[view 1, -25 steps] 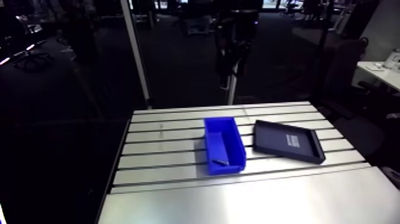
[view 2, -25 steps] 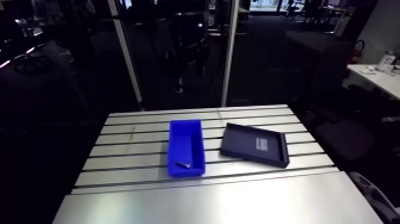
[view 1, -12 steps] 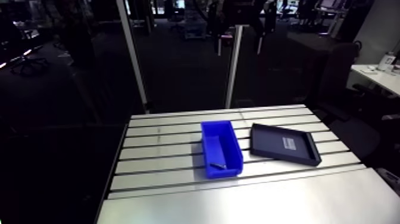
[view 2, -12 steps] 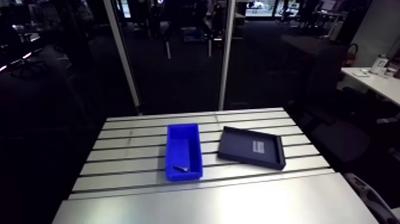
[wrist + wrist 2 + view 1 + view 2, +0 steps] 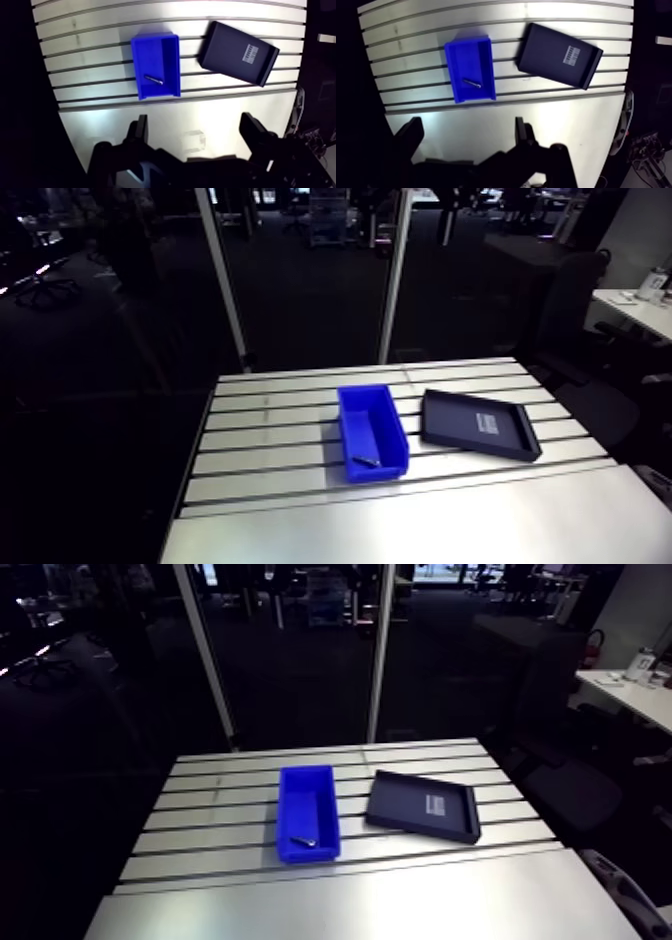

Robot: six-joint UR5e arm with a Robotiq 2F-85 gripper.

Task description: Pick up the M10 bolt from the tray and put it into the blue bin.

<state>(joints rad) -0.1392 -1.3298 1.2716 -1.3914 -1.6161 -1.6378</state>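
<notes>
Bolt in bin; gripper high and empty.

M10 bolt [image 5: 153,79] lies on its side on the floor of the blue bin [image 5: 176,65], toward the bin's end nearer the gripper; judged placed, task near done. Tray [image 5: 225,50] sits just beside the bin, skewed to the slots, apart from it, nothing seen in it. Gripper [image 5: 195,121] hangs well above the table [image 5: 100,60], fingers [image 5: 140,130] spread wide, holding nothing. Risks: the bolt is loose and round, so a knock to the bin on any low pass could roll it; a low pass could also shove the light tray. Count: one bolt, one bin, one tray, one gripper, two fingers.
</notes>
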